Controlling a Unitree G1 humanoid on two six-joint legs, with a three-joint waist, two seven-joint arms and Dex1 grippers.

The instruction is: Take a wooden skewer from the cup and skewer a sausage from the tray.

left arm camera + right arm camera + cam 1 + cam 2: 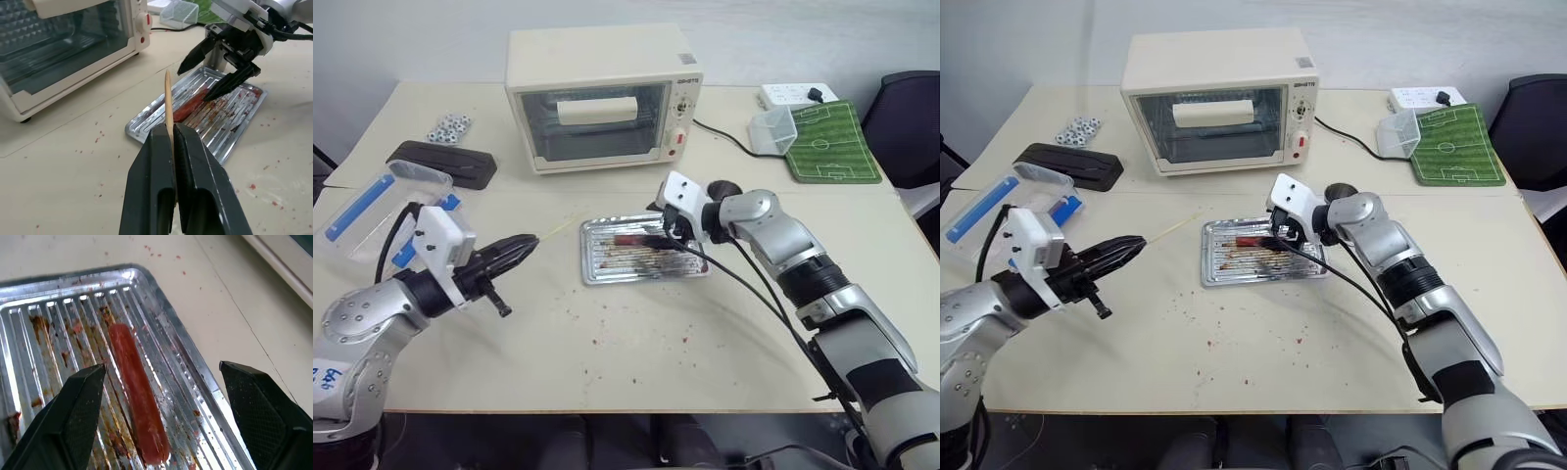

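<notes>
Right hand over sausage, skewer ready in left.
My left hand (172, 147) pinches the wooden skewer (168, 100); right hand (161, 416) spread wide above the sausage (137, 391) in the tray (44, 289). Straddle its middle before closing.

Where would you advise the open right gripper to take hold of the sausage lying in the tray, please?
Probably mid-length, from above, one finger on each long side: the sausage lies flat along the ridges of the tray, and the right gripper hangs open, straddling it.
</notes>
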